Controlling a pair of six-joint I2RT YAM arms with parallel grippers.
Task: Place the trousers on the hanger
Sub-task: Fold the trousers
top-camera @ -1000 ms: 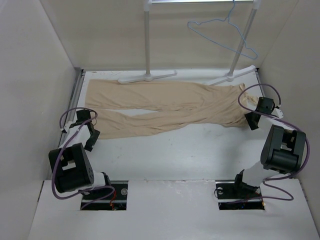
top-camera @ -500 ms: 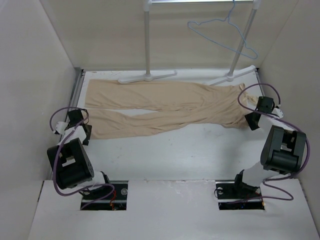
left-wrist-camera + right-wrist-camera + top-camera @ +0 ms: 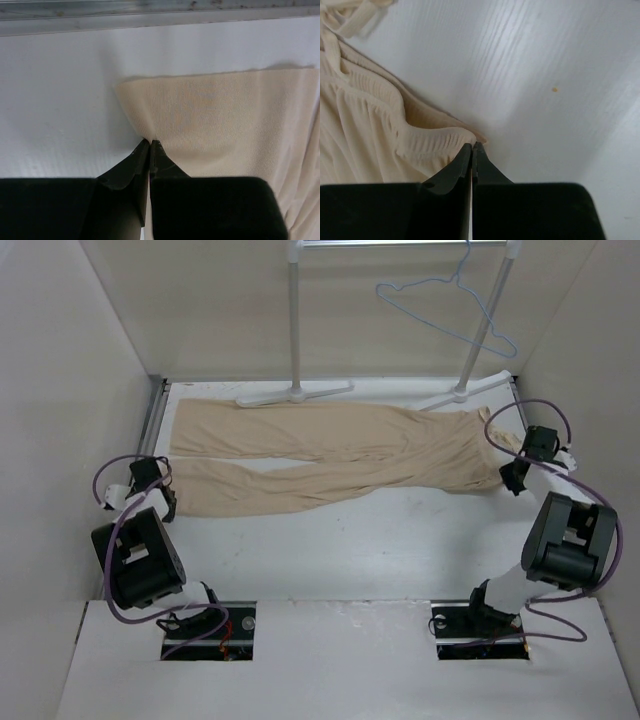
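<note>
The beige trousers [image 3: 340,455] lie flat and wrinkled, legs stretched toward my left gripper [image 3: 150,142], which pinches the near leg's cuff corner. Their gathered waist corner is nipped in my right gripper [image 3: 472,145]. The light-blue wire hanger [image 3: 440,310] hangs tilted by its hook, high beyond my right gripper.

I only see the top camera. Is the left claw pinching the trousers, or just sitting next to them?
Observer: Pinching. Its wrist view shows the left gripper shut, tips nipping the hem edge of the trousers, with the fabric puckered there.
Operator: And the right one?
Observer: The right gripper is shut too, tips on a ribbed corner of the waist.
Operator: Anything else there?
Observer: A tiny yellowish speck lies on the white table nearby.
</note>
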